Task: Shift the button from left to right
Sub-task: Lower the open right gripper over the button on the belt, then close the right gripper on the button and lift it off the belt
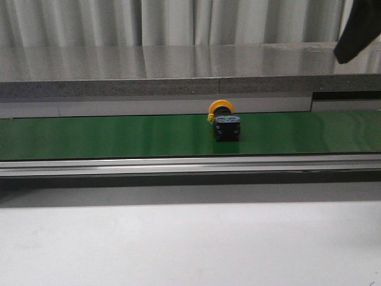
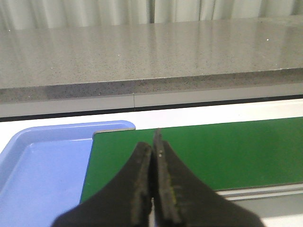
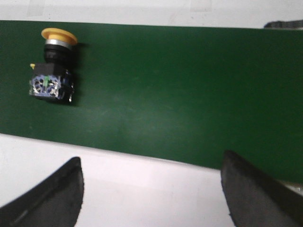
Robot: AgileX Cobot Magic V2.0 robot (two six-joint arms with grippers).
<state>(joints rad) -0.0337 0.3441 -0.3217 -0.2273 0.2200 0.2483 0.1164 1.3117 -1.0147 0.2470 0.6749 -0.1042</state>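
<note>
The button (image 1: 225, 122) lies on its side on the green belt (image 1: 107, 136), a little right of the middle; its yellow-orange cap faces the back and its black body faces me. In the right wrist view the button (image 3: 52, 71) lies well off to one side of my right gripper (image 3: 151, 158), which hovers wide open over the belt's white edge with nothing between its fingers. My left gripper (image 2: 152, 147) is shut on nothing above the end of the green belt (image 2: 227, 151). The button is out of the left wrist view.
A blue tray (image 2: 42, 175) sits just past the belt's left end. A grey stone-look counter (image 1: 178, 68) runs behind the belt, and a metal rail (image 1: 190, 165) runs along its front. A dark part of the right arm (image 1: 359, 30) hangs at the top right.
</note>
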